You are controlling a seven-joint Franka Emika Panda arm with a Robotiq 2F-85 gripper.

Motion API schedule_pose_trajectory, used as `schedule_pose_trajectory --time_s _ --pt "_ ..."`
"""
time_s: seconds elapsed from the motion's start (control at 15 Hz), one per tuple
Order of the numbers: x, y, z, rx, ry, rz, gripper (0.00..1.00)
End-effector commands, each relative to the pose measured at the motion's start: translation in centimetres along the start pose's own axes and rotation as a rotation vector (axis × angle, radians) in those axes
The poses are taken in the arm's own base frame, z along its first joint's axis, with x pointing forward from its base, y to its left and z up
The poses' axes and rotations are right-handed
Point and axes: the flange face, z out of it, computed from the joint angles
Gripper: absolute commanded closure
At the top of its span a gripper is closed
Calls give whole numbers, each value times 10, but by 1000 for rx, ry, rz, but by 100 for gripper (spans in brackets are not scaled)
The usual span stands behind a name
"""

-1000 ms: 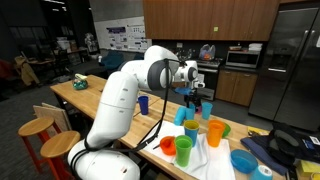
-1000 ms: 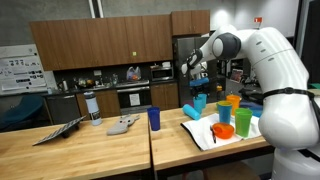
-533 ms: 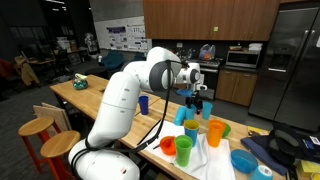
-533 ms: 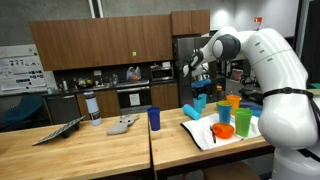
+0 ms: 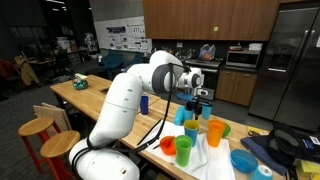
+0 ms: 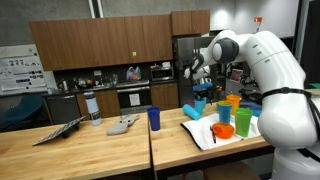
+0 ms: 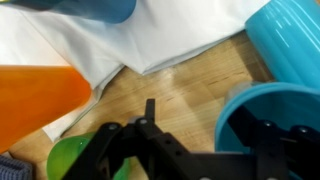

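Claw (image 7: 190, 150) is hanging with jaws well apart, gripping nothing; one finger (image 7: 278, 142) is sitting inside blue cup (image 7: 232, 125), lower right. Orange cup (image 7: 40, 100) is standing left.

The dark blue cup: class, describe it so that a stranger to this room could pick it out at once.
Find the long wooden table in front of the brown kitchen cabinets. Bright cups crowd a white cloth beside the robot; the dark blue cup stands upright on bare wood, apart from them. It stands by itself and is the darkest.
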Motion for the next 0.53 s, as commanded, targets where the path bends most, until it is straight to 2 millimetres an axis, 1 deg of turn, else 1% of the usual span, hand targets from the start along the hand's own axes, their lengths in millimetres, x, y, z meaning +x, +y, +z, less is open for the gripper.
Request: schedule_pose_trajectory --time_s 0.0,0.2,0.33,0.4,0.47 --pt "4 1 4 5 -28 -4 56" --pt "4 2 3 14 -32 -4 81" --pt "1 1 2 18 -33 -1 95" --pt "2 2 -1 15 -29 -3 99" --pt "0 2 -7 11 -20 -6 100"
